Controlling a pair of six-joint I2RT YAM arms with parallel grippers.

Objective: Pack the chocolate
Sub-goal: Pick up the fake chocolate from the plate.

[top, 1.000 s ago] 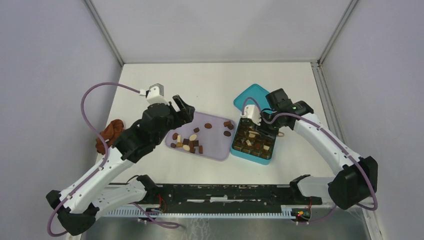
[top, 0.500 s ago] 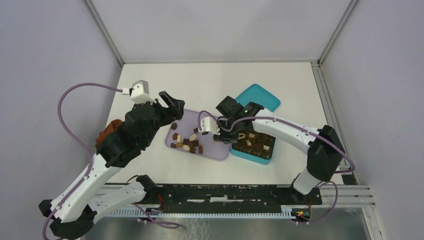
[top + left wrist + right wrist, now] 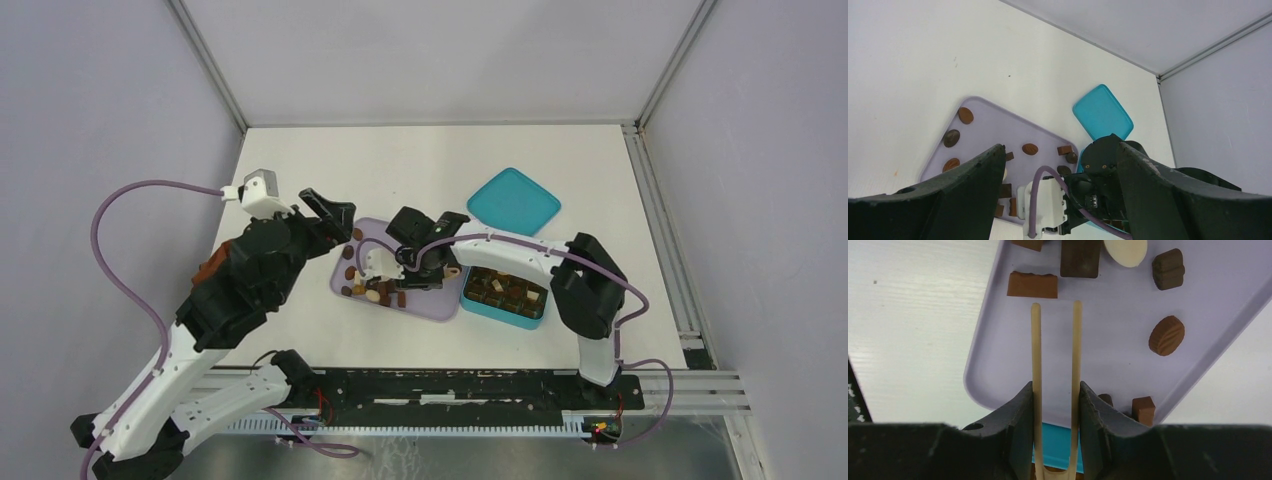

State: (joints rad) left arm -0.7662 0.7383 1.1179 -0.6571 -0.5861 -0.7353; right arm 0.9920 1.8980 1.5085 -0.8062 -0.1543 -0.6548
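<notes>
Right hand's (image 3: 1055,390) tongs (image 3: 1036,350) now over tray (image 3: 1108,330)

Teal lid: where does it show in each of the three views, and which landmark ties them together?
Top external: the teal lid lies right of centre, a little above the middle.
Left wrist: the lid is right of centre, past the tray's far corner.
Right wrist: not in it.
Shared landmark: the lilac tray, seen in all three.
</notes>
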